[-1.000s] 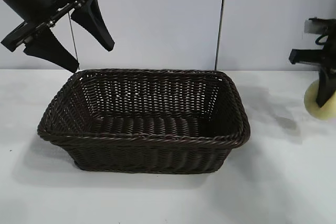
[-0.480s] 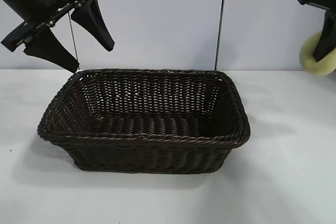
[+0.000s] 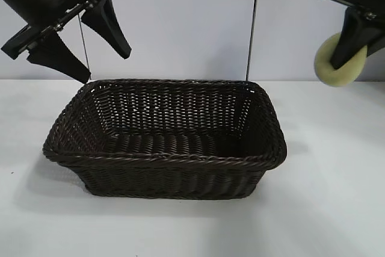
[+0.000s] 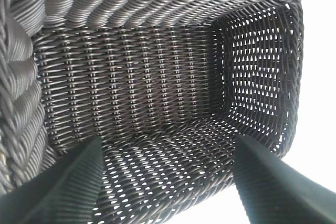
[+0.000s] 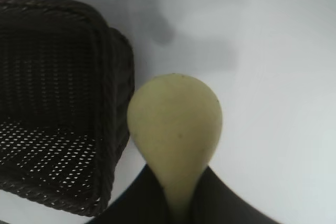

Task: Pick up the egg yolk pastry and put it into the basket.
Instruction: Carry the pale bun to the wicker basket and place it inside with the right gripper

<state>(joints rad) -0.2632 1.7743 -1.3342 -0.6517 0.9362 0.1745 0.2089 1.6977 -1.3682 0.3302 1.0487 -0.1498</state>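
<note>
While the left end effector [image 3: 96,46] hung above the far left corner of the large rectangular dark brown woven wicker basket [image 3: 162,159], its two black fingers [image 4: 63,190] stood spread apart with nothing between them. The basket sat on the white table [image 3: 325,209], and its woven floor looked bare as far as the left wrist view reached. High to the right of the basket, clear of its braided rim, the right end effector [image 3: 349,52] pinched the small pale yellow rounded egg yolk pastry [image 5: 176,124], squeezing its lower end narrow; whether it had reached over the rim was hard to judge.
</note>
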